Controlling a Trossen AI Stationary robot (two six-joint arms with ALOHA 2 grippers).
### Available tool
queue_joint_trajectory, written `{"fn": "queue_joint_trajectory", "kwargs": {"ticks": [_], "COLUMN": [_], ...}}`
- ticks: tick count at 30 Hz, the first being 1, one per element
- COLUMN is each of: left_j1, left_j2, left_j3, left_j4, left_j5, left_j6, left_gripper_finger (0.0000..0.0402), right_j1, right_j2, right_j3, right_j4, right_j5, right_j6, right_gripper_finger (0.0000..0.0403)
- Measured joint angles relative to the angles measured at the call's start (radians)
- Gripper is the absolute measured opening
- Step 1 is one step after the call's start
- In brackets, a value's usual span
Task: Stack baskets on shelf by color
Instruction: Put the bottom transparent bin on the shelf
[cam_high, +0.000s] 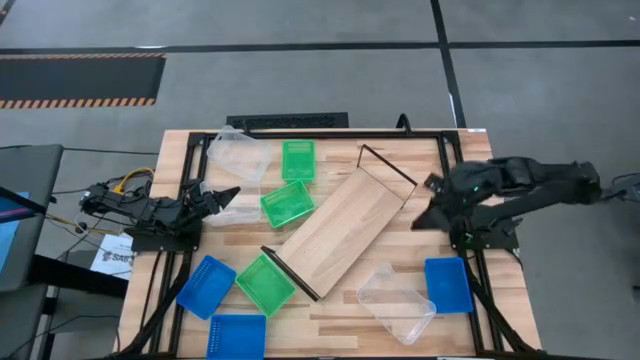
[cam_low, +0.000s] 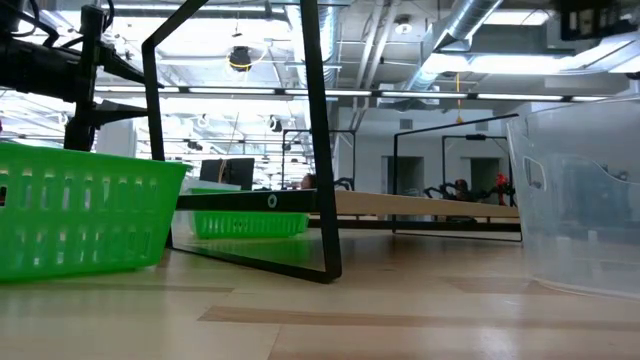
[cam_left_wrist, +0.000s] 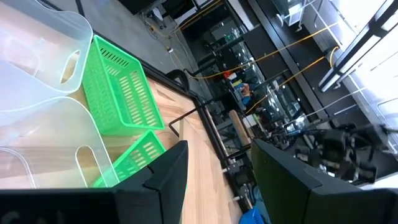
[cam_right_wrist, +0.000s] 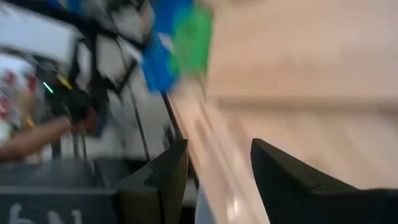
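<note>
The light-wood shelf (cam_high: 345, 228) lies slantwise on the middle of the table, with a black frame at each end. Three green baskets (cam_high: 298, 160) (cam_high: 287, 204) (cam_high: 265, 284) lie to its left. Two blue baskets (cam_high: 206, 287) (cam_high: 237, 336) lie at the near left and one (cam_high: 447, 284) at the near right. Clear baskets lie at the far left (cam_high: 238, 155) and near right (cam_high: 396, 300). My left gripper (cam_high: 225, 196) is open and empty over another clear basket (cam_left_wrist: 37, 155) at the left. My right gripper (cam_high: 425, 215) is open and empty, right of the shelf's far end.
A black metal frame (cam_high: 190, 170) runs around the slatted tabletop's edges. In the low view a green basket (cam_low: 80, 215) and a clear basket (cam_low: 580, 200) stand close at either side, with the shelf's end frame (cam_low: 320, 150) between them. Bare wood lies right of the shelf.
</note>
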Motion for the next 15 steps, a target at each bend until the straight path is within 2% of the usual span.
{"fn": "queue_joint_trajectory", "kwargs": {"ticks": [5,9,15], "left_j1": [0.0,0.0,0.0], "left_j2": [0.0,0.0,0.0], "left_j3": [0.0,0.0,0.0], "left_j4": [-0.001,-0.001,-0.001], "left_j5": [0.001,0.001,0.001], "left_j6": [0.0,0.0,0.0], "left_gripper_finger": [0.0164,0.0164,0.0164], "right_j1": [0.166,0.281,0.382], "right_j2": [0.152,0.278,0.491], "right_j3": [0.017,0.017,0.017], "right_j4": [-0.028,-0.045,-0.083], "right_j5": [-0.006,0.045,0.051], "right_j6": [0.072,0.119,0.142], "right_gripper_finger": [0.02,0.02,0.02]}}
